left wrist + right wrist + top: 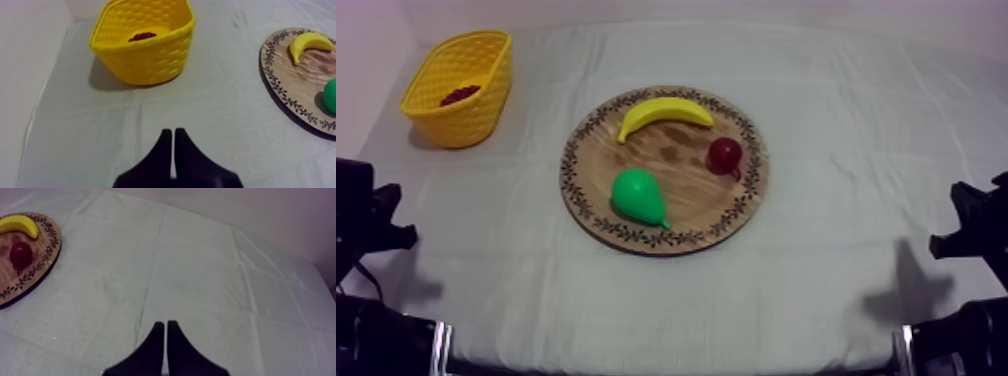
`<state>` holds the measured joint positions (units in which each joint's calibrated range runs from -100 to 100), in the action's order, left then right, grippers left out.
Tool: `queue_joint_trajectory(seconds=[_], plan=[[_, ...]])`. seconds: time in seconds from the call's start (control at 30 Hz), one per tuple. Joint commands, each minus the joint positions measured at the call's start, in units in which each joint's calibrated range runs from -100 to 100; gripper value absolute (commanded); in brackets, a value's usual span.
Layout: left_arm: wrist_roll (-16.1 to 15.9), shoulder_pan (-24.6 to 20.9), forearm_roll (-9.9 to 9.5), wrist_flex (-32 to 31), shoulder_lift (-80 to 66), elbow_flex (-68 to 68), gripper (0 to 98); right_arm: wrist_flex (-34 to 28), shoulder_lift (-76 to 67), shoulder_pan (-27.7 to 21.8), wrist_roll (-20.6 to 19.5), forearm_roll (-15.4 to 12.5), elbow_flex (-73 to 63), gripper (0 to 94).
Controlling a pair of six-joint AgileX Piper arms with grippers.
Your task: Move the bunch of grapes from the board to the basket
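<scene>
We see the dark red bunch of grapes (142, 36) lying inside the yellow woven basket (145, 62), well ahead of our left gripper (173, 132); the round wooden board with patterned rim (278, 82) lies flat, ahead to its right.

bunch of grapes (142, 36) mostly hidden behind wall of basket (145, 60); just dark red patch above rim, single grapes too small to tell. left wrist view: board (287, 92) cut by picture edge, pear (330, 96) half cut off. right wrist view: board, banana (17, 224) cut by edge. top view: left arm (366, 225), right arm (976, 235) cut off at lower corners.
</scene>
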<state>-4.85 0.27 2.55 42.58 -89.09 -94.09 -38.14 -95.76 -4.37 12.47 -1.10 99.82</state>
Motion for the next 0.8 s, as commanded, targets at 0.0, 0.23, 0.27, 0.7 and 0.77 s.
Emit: queue_joint_trajectory(seconds=[0.0, 0.23, 0.27, 0.7, 0.77], plan=[[0.4, 0.3, -0.39, -0.6, -3.1, -0.8, 0.0, 0.0, 0.0, 0.0, 0.0, 0.0, 0.0, 0.3], [5.5, 1.8, -2.33, -1.7, -7.5, -2.2, 0.0, 0.0, 0.0, 0.0, 0.0, 0.0, 0.0, 0.3], [6.5, 1.9, -2.49, -1.8, -7.9, -2.3, 0.0, 0.0, 0.0, 0.0, 0.0, 0.0, 0.0, 0.3], [13.4, 3.0, -4.19, -6.6, -10.8, -4.6, 0.0, 0.0, 0.0, 0.0, 0.0, 0.0, 0.0, 0.3], [13.5, 3.1, -4.3, -7.5, -10.8, -4.9, 0.0, 0.0, 0.0, 0.0, 0.0, 0.0, 0.0, 0.3]])
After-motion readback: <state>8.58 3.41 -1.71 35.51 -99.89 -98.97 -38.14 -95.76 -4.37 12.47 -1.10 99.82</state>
